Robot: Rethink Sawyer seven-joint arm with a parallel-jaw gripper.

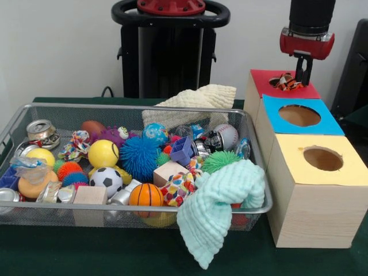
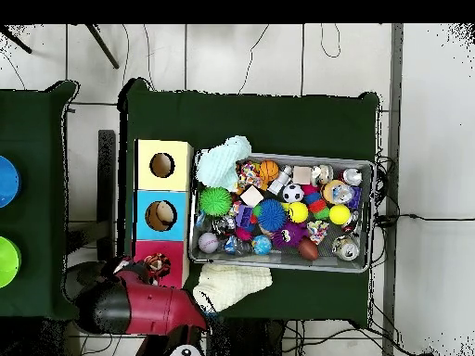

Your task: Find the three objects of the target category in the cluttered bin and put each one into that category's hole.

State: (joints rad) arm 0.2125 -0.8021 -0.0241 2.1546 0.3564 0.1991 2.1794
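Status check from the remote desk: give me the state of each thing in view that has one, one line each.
gripper: over the red-topped box, fingers down at the hole; open or shut not readable.
orange black-striped toy: sitting in the red hole's mouth, partly showing above it.
red hole: plugged by the toy.
blue hole: open.
yellow hole: open.
wire-mesh basket: full of clutter.
mint cloth: draped over the basket's rim.

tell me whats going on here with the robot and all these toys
The Sawyer arm's gripper hangs over the red-topped box, right at its hole, where an orange black-striped toy sits in the opening. Whether the jaws are gripping it can't be seen. The wire-mesh bin beside the boxes is crowded with balls, cans, blocks and cloths. The blue-rimmed hole and yellow-rimmed hole look empty.
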